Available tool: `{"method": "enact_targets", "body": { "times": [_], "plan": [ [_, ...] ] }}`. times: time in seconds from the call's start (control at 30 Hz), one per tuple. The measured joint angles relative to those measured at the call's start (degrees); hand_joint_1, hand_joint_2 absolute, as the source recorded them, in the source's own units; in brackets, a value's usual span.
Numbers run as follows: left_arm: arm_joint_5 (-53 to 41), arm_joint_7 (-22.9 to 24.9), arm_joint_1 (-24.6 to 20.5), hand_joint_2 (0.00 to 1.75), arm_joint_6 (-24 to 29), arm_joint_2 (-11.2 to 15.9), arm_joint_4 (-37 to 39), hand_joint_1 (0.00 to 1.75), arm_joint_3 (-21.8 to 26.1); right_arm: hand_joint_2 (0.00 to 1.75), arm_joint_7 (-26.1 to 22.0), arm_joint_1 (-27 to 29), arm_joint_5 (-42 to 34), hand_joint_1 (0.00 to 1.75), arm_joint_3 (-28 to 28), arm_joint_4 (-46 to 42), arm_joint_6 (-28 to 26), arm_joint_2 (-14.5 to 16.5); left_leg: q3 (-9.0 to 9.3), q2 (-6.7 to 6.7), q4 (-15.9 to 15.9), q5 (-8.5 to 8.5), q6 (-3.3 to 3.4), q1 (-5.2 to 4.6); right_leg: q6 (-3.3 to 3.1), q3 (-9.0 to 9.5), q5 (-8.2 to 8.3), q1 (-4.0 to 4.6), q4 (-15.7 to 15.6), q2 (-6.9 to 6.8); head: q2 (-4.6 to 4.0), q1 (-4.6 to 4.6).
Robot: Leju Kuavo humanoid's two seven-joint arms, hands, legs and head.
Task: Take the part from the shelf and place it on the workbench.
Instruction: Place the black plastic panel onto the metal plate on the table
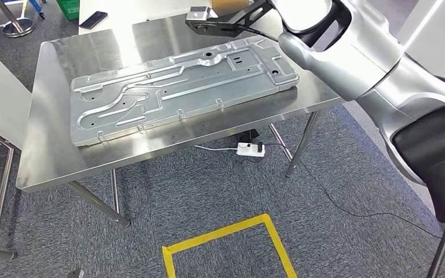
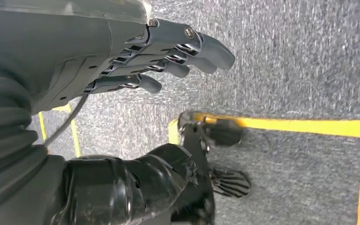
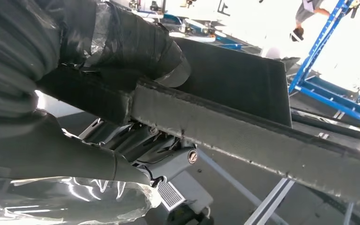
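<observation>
We find the metal plate lying flat on the steel desk, its far right corner close to the desk's right edge, with bare desk along the left and front. The right hand reaches over the plate's far right end; we cannot tell how its fingers stand. The left hand hangs above the carpet, fingers loosely extended, holding nothing.

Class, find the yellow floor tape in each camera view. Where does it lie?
Head view: yellow tape at the bottom middle, on the floor before the workbench.
Left wrist view: yellow tape on the carpet below the left hand.
Right wrist view: not in it.
Shared landmark: grey carpet.
</observation>
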Motion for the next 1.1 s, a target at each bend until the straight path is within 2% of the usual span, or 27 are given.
{"method": "enact_targets", "body": {
  "times": [0.03,0.07,0.1,0.13,0.17,0.2,0.23,0.3,0.4,0.47,0.53,0.57,0.6,0.63,0.7,0.73,0.77,0.9,0.97,1.0,1.07,1.1],
  "plan": [
    [0.01,0.01,-0.01,1.75,-0.01,-0.01,0.0,0.0,-0.02,1.75,0.0,0.37,-0.01,1.75,0.0,0.0,-0.12,0.04,-2.34,0.0,3.69,-0.92,0.03,0.0,-0.17,0.2,-0.19,0.18,0.0,0.13,0.0,0.01],
    [0.01,0.03,0.03,1.75,-0.01,-0.03,0.0,0.0,-0.06,1.75,-0.01,0.86,-0.01,1.75,0.0,0.01,-0.21,0.09,-4.22,0.0,6.09,-0.94,0.14,-0.02,-0.31,0.46,-0.42,0.4,0.0,0.27,0.0,0.01],
    [0.0,0.05,0.06,1.75,-0.01,-0.05,0.0,0.0,-0.13,1.75,-0.01,1.34,-0.01,1.75,0.0,0.02,-0.3,0.15,-5.1,-0.03,6.34,0.17,0.38,-0.1,-0.4,0.79,-0.66,0.61,0.0,0.41,0.0,0.03],
    [0.01,0.08,0.09,1.75,-0.01,-0.07,0.0,0.0,-0.21,1.75,-0.02,1.67,0.0,1.75,0.0,0.05,-0.42,0.23,-4.84,-0.06,4.25,2.33,0.77,-0.24,-0.45,1.2,-0.93,0.82,-0.01,0.54,0.0,0.02],
    [0.01,0.1,0.11,1.75,0.0,-0.06,0.0,0.0,-0.3,1.75,-0.02,1.84,0.04,1.75,-0.01,0.09,-0.56,0.31,-3.72,-0.11,0.59,5.01,1.3,-0.48,-0.46,1.68,-1.24,0.97,-0.04,0.64,0.0,0.03],
    [0.01,0.12,0.11,1.75,0.03,0.03,0.0,0.0,-0.36,1.75,-0.02,1.84,0.13,1.75,-0.03,0.15,-0.72,0.37,-2.26,-0.17,-3.03,7.05,1.95,-0.8,-0.41,2.08,-1.55,1.12,-0.09,0.72,0.0,0.08],
    [0.02,0.15,0.1,1.75,0.05,0.1,0.0,0.0,-0.4,1.75,-0.03,1.76,0.25,1.75,-0.05,0.22,-0.86,0.42,-0.91,-0.23,-6.15,8.35,2.53,-1.11,-0.29,2.36,-1.78,1.17,-0.17,0.81,0.0,0.09],
    [0.05,0.2,0.02,1.75,0.09,0.24,0.0,0.0,-0.48,1.75,-0.1,1.73,0.46,1.75,-0.09,0.32,-1.03,0.47,0.5,-0.26,-8.86,8.27,3.15,-1.58,0.16,2.46,-1.96,1.09,-0.45,0.93,0.0,0.1],
    [0.07,0.22,0.08,1.75,0.15,0.24,0.0,0.0,-0.52,1.75,-0.17,1.93,0.6,1.75,-0.13,0.46,-1.04,0.46,1.85,-0.08,-11.0,8.18,3.23,-1.34,1.09,2.64,-2.23,0.97,-0.77,0.75,0.0,0.17],
    [0.07,0.23,0.16,1.75,0.16,0.23,0.0,0.0,-0.52,1.75,-0.16,1.85,0.67,1.75,-0.2,0.55,-1.04,0.42,3.14,0.08,-12.21,8.26,3.48,-1.02,1.54,0.97,-4.0,0.99,2.94,0.34,0.0,0.36],
    [0.07,0.23,0.07,1.75,0.14,0.21,0.0,0.0,-0.54,1.75,-0.22,1.94,0.69,1.75,-0.22,0.6,-1.05,0.42,3.9,0.11,-12.32,7.77,3.76,-1.04,1.93,-3.14,-6.64,0.8,10.36,0.14,0.0,0.48],
    [0.08,0.23,0.04,1.75,0.14,0.17,0.0,0.0,-0.55,1.75,-0.26,2.13,0.69,1.75,-0.22,0.63,-1.05,0.42,4.17,0.11,-12.21,7.42,3.78,-1.01,2.16,-5.07,-7.14,0.64,13.19,0.11,0.0,0.5],
    [0.08,0.24,0.07,1.75,0.13,0.14,0.0,0.0,-0.57,1.75,-0.3,2.33,0.69,1.75,-0.22,0.69,-1.04,0.42,4.46,0.08,-12.03,7.02,3.7,-0.95,2.39,-6.23,-6.61,0.43,14.32,0.07,0.0,0.55],
    [0.08,0.26,0.14,1.75,0.13,0.1,0.0,0.0,-0.58,1.75,-0.3,2.44,0.69,1.75,-0.22,0.75,-1.04,0.41,4.78,0.03,-11.76,6.55,3.53,-0.86,2.59,-6.22,-4.92,0.2,13.07,0.01,0.0,0.56],
    [0.08,0.27,0.27,1.75,0.13,0.09,0.0,0.0,-0.58,1.75,-0.3,2.47,0.69,1.75,-0.22,0.86,-1.04,0.4,5.32,-0.1,-10.93,5.35,2.99,-0.66,2.94,-3.77,-0.54,-0.16,6.47,-0.17,0.0,0.56],
    [0.07,0.27,0.24,1.75,0.13,0.11,0.0,0.0,-0.59,1.75,-0.3,2.36,0.69,1.75,-0.21,0.89,-1.04,0.42,5.33,-0.17,-10.32,4.74,2.62,-0.68,2.97,-2.32,0.72,-0.17,3.2,-0.23,0.0,0.57],
    [0.07,0.28,0.2,1.75,0.13,0.14,0.0,0.0,-0.6,1.75,-0.32,2.31,0.7,1.75,-0.21,0.91,-1.03,0.44,5.21,-0.23,-9.93,4.32,2.25,-0.74,2.78,-1.41,1.14,-0.13,1.27,-0.24,0.0,0.55],
    [0.03,0.38,0.21,1.75,0.06,0.09,0.0,0.0,-0.73,1.75,-0.35,2.73,0.76,1.75,-0.21,1.05,-1.05,0.56,5.0,-0.29,-9.67,3.7,1.27,-0.77,1.4,-0.71,0.52,0.14,-0.17,-0.1,0.0,0.09],
    [0.0,0.39,0.17,1.75,0.05,0.08,0.0,0.0,-0.78,1.75,-0.29,2.81,1.04,1.75,-0.21,1.16,-1.28,0.81,3.92,-0.29,-7.22,2.37,0.78,-0.68,0.7,-0.13,0.3,-0.07,-0.59,-0.25,0.0,0.0],
    [-0.01,0.38,0.09,1.75,0.04,0.08,0.0,0.0,-0.8,1.75,-0.27,2.86,1.3,1.75,-0.21,1.21,-1.51,1.05,2.41,-0.28,-4.41,1.25,0.59,-0.62,0.41,0.16,0.15,-0.08,-0.72,-0.35,0.0,-0.07],
    [0.0,0.39,-0.04,1.75,0.04,0.07,0.0,0.0,-0.82,1.75,-0.32,3.26,1.76,1.75,-0.2,1.38,-1.99,1.55,-2.28,-0.27,3.09,-0.82,0.35,-0.53,0.06,0.61,-0.28,0.1,-0.77,-0.57,0.0,-0.1],
    [0.01,0.43,0.0,1.75,0.04,0.04,0.0,0.0,-0.84,1.75,-0.42,3.59,1.92,1.75,-0.19,1.48,-2.14,1.73,-4.23,-0.26,5.48,-0.86,0.33,-0.5,-0.02,0.88,-0.54,0.24,-0.77,-0.72,0.0,-0.11]
  ]
}}
